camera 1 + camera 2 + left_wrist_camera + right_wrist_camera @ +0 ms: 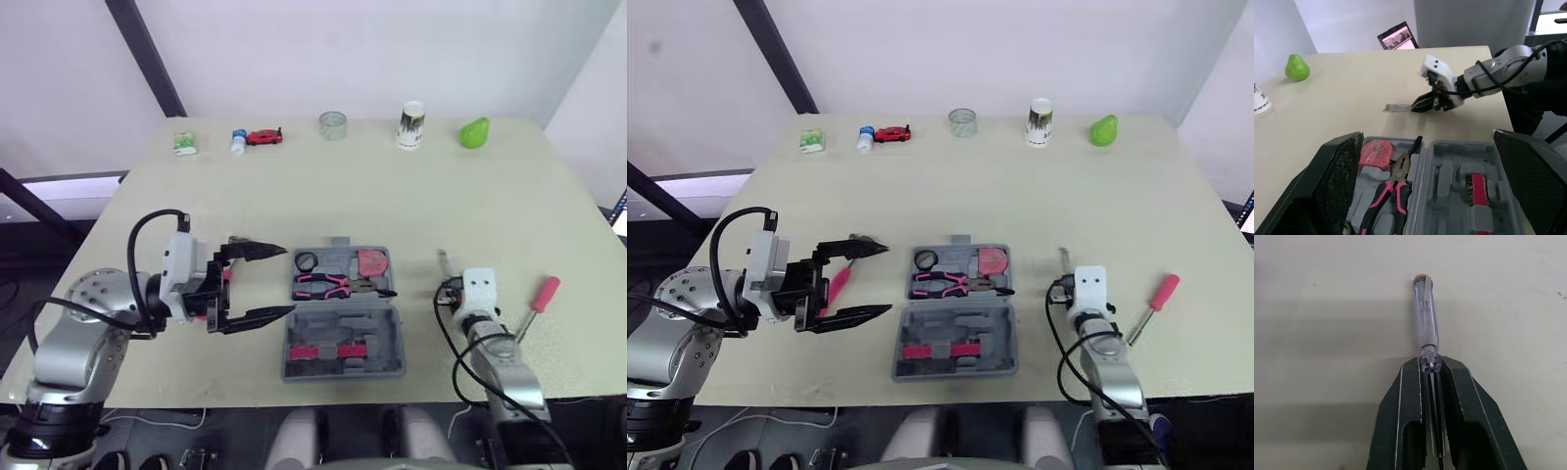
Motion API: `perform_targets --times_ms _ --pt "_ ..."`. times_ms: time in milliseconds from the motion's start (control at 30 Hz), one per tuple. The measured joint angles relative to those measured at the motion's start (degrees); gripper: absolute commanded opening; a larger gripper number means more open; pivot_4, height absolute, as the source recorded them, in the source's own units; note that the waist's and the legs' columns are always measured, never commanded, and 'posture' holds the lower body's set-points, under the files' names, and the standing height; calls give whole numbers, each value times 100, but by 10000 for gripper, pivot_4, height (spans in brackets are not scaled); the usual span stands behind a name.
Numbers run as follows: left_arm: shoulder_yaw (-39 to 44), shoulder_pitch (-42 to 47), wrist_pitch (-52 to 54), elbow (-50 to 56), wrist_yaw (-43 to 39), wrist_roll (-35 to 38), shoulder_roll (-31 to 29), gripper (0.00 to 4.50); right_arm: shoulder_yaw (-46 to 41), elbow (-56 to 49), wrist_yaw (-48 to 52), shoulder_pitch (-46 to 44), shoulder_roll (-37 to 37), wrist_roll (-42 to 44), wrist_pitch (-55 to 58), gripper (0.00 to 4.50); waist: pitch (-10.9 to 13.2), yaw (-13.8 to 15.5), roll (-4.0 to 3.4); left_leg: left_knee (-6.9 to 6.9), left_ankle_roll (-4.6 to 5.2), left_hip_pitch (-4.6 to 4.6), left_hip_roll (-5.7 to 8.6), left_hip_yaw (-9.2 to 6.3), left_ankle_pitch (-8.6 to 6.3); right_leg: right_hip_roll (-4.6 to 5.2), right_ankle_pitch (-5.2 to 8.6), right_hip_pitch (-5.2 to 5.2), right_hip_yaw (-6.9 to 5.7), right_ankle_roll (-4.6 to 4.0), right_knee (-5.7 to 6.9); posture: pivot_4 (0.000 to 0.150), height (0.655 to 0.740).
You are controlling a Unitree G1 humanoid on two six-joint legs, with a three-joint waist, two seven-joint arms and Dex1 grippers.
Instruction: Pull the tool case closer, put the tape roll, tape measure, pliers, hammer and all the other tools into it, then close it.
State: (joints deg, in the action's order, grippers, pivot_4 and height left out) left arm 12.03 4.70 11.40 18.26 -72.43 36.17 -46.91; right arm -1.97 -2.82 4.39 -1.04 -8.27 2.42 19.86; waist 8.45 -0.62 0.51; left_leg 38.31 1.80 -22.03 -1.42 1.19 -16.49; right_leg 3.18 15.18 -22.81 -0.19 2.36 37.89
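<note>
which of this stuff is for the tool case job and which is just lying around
Job: tool case, pliers, tape measure, hammer, pink screwdriver, clear screwdriver in right gripper.
Lying about: pear, toy car, white cup, green packet.

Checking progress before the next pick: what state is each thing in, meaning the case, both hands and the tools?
Case: open, lying flat.
Left hand: open, empty.
Right hand: shut on clear screwdriver.
Pliers: in case.
Pink screwdriver: on table, outside case.
Hammer: on table, outside case.
</note>
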Motion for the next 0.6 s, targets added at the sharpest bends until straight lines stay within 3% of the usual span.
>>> perform_targets --times_ms 300,467,600 --pt "-28 4 -14 121 -127 27 0 45000 28 -986 1001 1107 -567 360 30 33 2 -25 1 0 0 6 -6 2 0 -12 1 0 7 0 4 1500 7400" --pt "-57 40 -5 144 -313 101 -30 45000 144 -1441 1948 1958 -1286 549 -295 33 4 -4 7 3 0 5 -5 5 0 -10 1 2 7 1 1 1500 7400" --pt "-48 106 -26 44 -529 110 -164 45000 99 -1950 2577 1942 -1970 978 451 33 11 -39 15 5 0 14 -8 12 0 -17 1 3 17 1 4 1500 7400"
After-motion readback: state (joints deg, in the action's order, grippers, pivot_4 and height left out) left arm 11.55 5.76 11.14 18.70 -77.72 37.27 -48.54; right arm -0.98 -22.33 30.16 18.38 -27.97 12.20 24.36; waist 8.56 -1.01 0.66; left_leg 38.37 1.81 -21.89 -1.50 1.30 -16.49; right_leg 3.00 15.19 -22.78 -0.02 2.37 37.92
